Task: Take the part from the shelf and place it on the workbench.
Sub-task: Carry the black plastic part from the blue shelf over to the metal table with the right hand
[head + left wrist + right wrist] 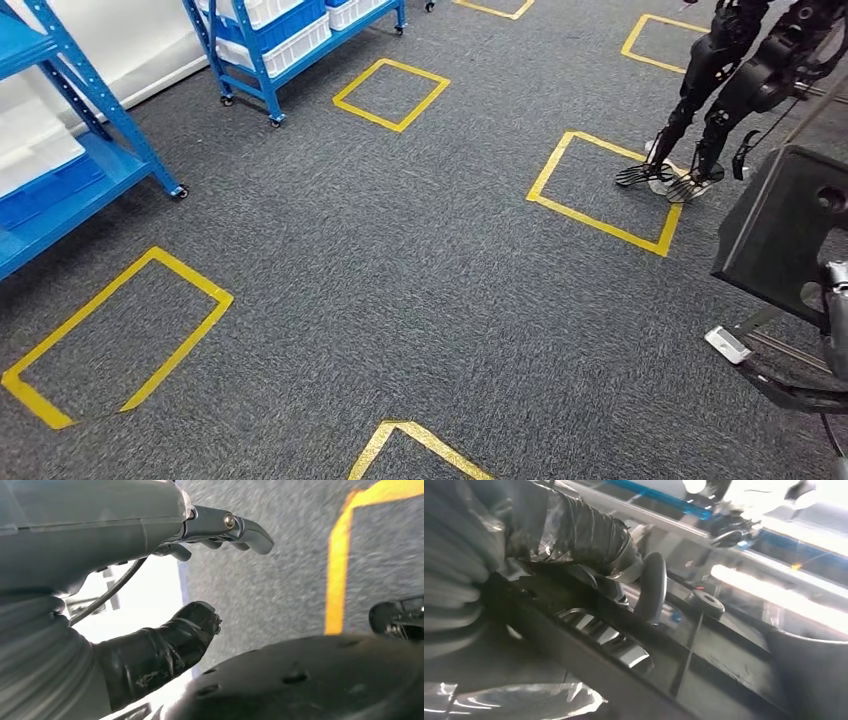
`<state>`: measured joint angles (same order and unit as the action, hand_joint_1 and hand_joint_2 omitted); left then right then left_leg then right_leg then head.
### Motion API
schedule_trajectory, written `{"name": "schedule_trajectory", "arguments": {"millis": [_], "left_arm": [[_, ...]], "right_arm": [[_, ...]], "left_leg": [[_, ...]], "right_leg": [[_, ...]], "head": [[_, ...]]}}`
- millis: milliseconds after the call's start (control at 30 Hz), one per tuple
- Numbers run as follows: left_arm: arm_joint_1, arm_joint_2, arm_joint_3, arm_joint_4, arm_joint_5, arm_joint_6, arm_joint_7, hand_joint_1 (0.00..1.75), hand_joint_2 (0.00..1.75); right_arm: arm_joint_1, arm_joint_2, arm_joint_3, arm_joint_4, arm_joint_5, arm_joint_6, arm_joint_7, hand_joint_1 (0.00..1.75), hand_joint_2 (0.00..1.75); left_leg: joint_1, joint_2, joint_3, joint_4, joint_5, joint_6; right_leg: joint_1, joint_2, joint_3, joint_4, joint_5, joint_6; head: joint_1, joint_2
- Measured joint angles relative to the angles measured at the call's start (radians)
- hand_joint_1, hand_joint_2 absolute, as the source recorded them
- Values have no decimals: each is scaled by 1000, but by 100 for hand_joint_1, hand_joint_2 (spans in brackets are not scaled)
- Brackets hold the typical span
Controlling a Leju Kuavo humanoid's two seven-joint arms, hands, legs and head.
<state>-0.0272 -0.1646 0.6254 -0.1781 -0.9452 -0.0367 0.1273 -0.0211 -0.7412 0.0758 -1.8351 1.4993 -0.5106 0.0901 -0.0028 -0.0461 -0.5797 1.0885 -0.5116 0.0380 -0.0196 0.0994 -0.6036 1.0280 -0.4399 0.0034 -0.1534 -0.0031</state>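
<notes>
**Black part carried over the grey carpet**

While the head view looks down across a dark grey carpet [400,290], yellow tape squares [604,190] mark it in several places: one near the middle right, one further back by the shelving, a larger one at the lower left and a corner of another at the bottom edge. Two blue shelf units stand along the left and back. The nearer shelf [70,160] carries white and blue bins; the further wheeled shelf [265,50] holds white crates and stands just beside a tape square. A white wall runs behind them. At the upper right another black humanoid robot [720,90] stands with its feet on the edge of a tape square.

At the right edge, the black part [785,225], a flat dark panel, sits tilted above the carpet, well apart from both shelves. The right wrist view shows the right hand [589,555] with its taped dark thumb and a grey finger pressed over the ribbed black part, grasping it.

The left hand [200,580] hangs above the carpet beside a yellow line, its fingers apart and holding nothing.
</notes>
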Motion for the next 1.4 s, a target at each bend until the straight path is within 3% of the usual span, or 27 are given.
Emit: {"name": "schedule_trajectory", "arguments": {"millis": [67, 133, 200, 267, 333, 367, 400, 467, 500, 567, 633, 667, 700, 767, 800, 867, 900, 967, 1000, 1033, 1100, 1167, 1233, 1300, 1367, 1400], "left_arm": [[-3, 3, 0, 0, 1, 0, -2, 0, 175], [-7, 3, 0, 0, 1, 0, -2, 0, 175], [-6, 4, 0, 0, 1, 1, -2, 0, 175], [-2, 5, 1, 0, 1, 1, -2, 0, 175], [1, 5, 1, 0, 1, 1, -2, 0, 175], [2, 5, 1, 0, 1, 1, -2, 0, 175], [2, 5, 1, 0, 2, 1, -3, 0, 175], [1, 5, 1, 0, 4, 1, -5, 0, 175], [0, 5, 2, 0, 7, 1, -7, 0, 175], [-4, 5, 3, 0, 12, -1, -9, 0, 175], [-11, 3, 5, 0, 14, -3, -5, 0, 175], [-15, 1, 6, 0, 15, -2, -1, 0, 175], [-17, -1, 8, 0, 15, -1, 3, 0, 175], [-18, -4, 9, 0, 12, 2, 12, 0, 175], [-17, -4, 9, 0, 8, 3, 17, 0, 175], [-12, -5, 9, 0, -1, 3, 26, 0, 175], [-8, -5, 9, 0, -4, 2, 29, 0, 175], [1, -4, 9, 0, -7, 1, 32, 0, 175], [5, -4, 10, 0, -9, 1, 33, 0, 175], [7, -4, 10, 0, -12, 1, 34, 0, 175], [5, -4, 9, 0, -20, 3, 43, 0, 175], [0, -2, 6, 0, -29, 8, 67, 0, 175], [0, 2, 3, 0, -37, 11, 84, 0, 175], [5, 7, 2, 0, -39, 13, 80, 0, 175], [9, 12, 2, 0, -40, 19, 73, 0, 175], [9, 14, 1, 0, -41, 22, 72, 0, 175]], "right_arm": [[-19, -1, 26, 0, 0, 2, 0, 175, 175], [-31, -4, 46, 0, 0, 1, 1, 175, 175], [-40, -9, 60, 1, 0, 1, 1, 175, 175], [-55, -11, 71, 1, 0, 2, 1, 175, 175], [-63, -11, 82, 4, 0, 2, 2, 175, 175], [-67, -12, 89, 5, 0, 8, 10, 175, 175], [-80, -12, 102, 8, 0, 19, 29, 175, 175], [-149, -19, 153, 14, 0, 59, 131, 175, 175], [-212, -25, 203, 21, 0, 85, 225, 175, 175], [-370, -31, 354, 42, 1, 132, 411, 175, 175], [-522, -28, 569, 71, 2, 165, 491, 175, 175], [-576, -24, 679, 84, 2, 176, 492, 175, 175], [-614, -20, 786, 94, 2, 184, 492, 175, 175], [-659, -9, 940, 106, 2, 189, 492, 175, 175], [-674, -4, 986, 111, 2, 190, 492, 175, 175], [-695, 4, 1027, 119, 2, 190, 492, 175, 175], [-704, 6, 1039, 123, 2, 190, 492, 175, 175], [-719, 8, 1059, 130, 2, 190, 492, 175, 175], [-724, 9, 1065, 132, 2, 190, 492, 175, 175], [-729, 11, 1071, 135, 2, 192, 492, 175, 175], [-728, 15, 1080, 141, 2, 191, 492, 175, 175], [-705, 18, 1081, 152, 2, 171, 492, 175, 175], [-676, 22, 1076, 173, 2, 133, 492, 175, 175], [-662, 39, 1066, 200, 2, 100, 492, 175, 175], [-647, 67, 1058, 228, 2, 82, 492, 175, 175], [-638, 83, 1056, 241, 2, 79, 492, 175, 175]], "left_leg": [[-2, -21, 23, -59, 18, 4], [-5, -3, 27, -69, 26, 10], [-3, 20, 32, -85, 38, 23], [-4, 44, 33, -93, 43, 30], [-6, 68, 31, -93, 42, 31], [-7, 79, 31, -92, 41, 30], [-7, 91, 31, -91, 39, 30], [-8, 116, 31, -87, 34, 25], [-11, 129, 29, -85, 30, 21], [-15, 156, 27, -83, 25, 11], [-15, 182, 37, -85, 22, 0], [-12, 177, 42, -81, 18, -8], [-8, 153, 39, -66, 6, -14], [-2, 83, -5, 24, -47, -22], [-2, 60, -42, 93, -80, -23], [-2, 50, -101, 200, -110, -23], [-2, 49, -107, 204, -95, -21], [-1, 34, -69, 103, -18, -15], [0, 9, -40, 36, 16, -11], [3, -15, -19, -17, 37, -8], [4, -39, -2, -57, 42, -5], [3, -16, 4, -68, 45, 2], [6, 10, 13, -82, 51, 12], [4, 39, 17, -88, 51, 19], [1, 69, 17, -86, 47, 21], [1, 83, 17, -85, 45, 21]], "right_leg": [[-2, 16, -7, 2, 2, 10], [-8, 31, -12, -1, 7, 25], [-7, -3, -26, 24, -10, 33], [-4, -64, -72, 119, -65, 37], [-5, -89, -129, 240, -116, 43], [-6, -93, -142, 268, -119, 45], [-7, -97, -135, 257, -102, 46], [-6, -119, -69, 130, -38, 44], [-2, -135, -35, 66, -13, 39], [6, -150, -5, -2, 5, 24], [11, -125, -6, -7, 9, 8], [10, -113, -3, -12, 12, 3], [9, -105, 0, -16, 14, -2], [7, -95, 3, -21, 17, -11], [9, -90, 1, -21, 17, -14], [12, -76, -2, -18, 17, -17], [13, -65, -3, -16, 16, -18], [13, -39, -4, -10, 13, -17], [13, -26, -5, -6, 11, -16], [12, -15, -9, -2, 10, -13], [8, 9, -19, 1, 13, -2], [5, 23, -24, -1, 17, 11], [8, -20, -39, 30, -5, 20], [8, -77, -91, 133, -61, 29], [3, -93, -147, 244, -101, 36], [1, -96, -153, 256, -95, 38]], "head": [[0, 0], [0, 0], [0, 0], [0, 0], [0, 0], [0, 0], [0, 0], [0, 0], [0, 0], [0, 0], [0, 0], [0, 0], [0, 0], [0, 0], [0, 0], [0, 0], [0, 0], [0, 0], [0, 0], [0, 0], [0, 0], [0, 0], [1, 0], [1, 0], [1, 0], [1, 0]]}}
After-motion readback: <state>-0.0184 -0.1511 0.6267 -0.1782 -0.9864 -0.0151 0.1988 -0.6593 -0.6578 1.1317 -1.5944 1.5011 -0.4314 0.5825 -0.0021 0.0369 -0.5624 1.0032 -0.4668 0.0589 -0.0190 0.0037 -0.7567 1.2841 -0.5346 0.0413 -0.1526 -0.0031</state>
